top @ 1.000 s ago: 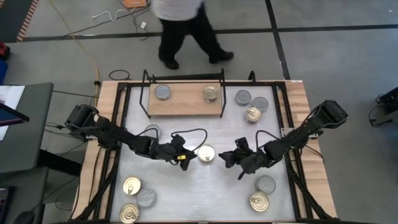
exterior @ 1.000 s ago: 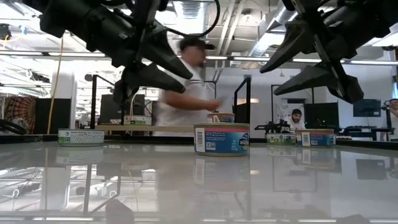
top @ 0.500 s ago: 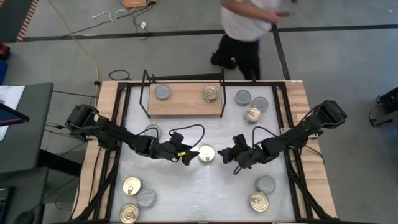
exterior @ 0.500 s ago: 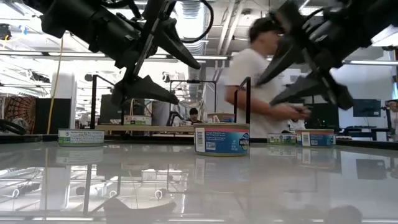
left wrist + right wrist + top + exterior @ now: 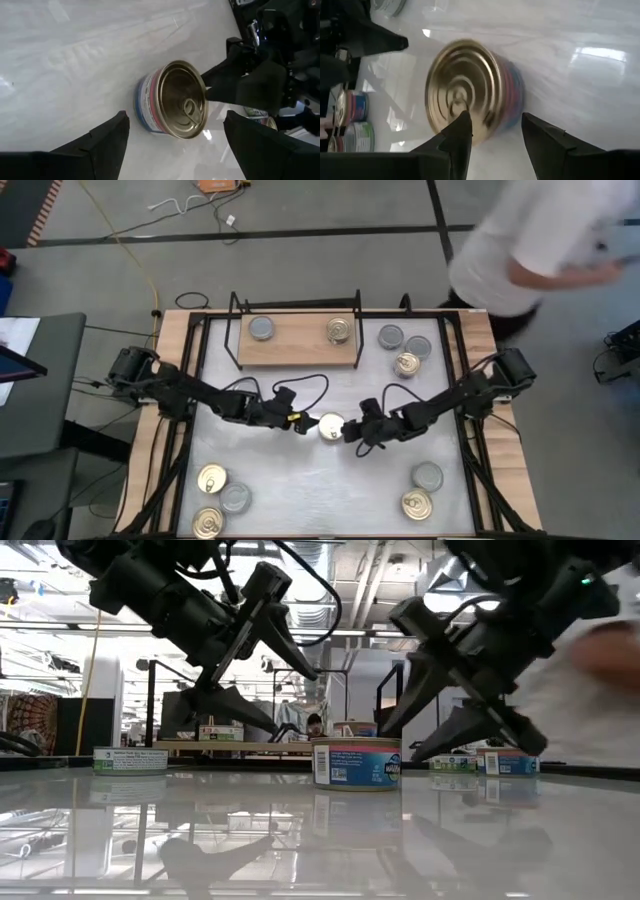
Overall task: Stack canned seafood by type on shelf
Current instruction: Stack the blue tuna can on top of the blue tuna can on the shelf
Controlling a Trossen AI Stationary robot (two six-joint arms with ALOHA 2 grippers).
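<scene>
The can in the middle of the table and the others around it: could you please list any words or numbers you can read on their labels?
None can be read.
Centre gold-topped can: label print with a barcode-like patch, too small to read.
Green-labelled can at the low view's left: print blurred.
Cans on the shelf: labels not legible.

White table [image 5: 300,480]: scattered tins [image 5: 331,426], shelf [image 5: 298,347].

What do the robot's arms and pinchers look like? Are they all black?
Mostly, yes. Both arms are dark and thin, built of jointed pieces, with black cables looping along them. The left gripper has a small yellow mark near its tip. The right gripper is dark all over. Each ends in two flat, pointed black fingers, like a beak.
</scene>
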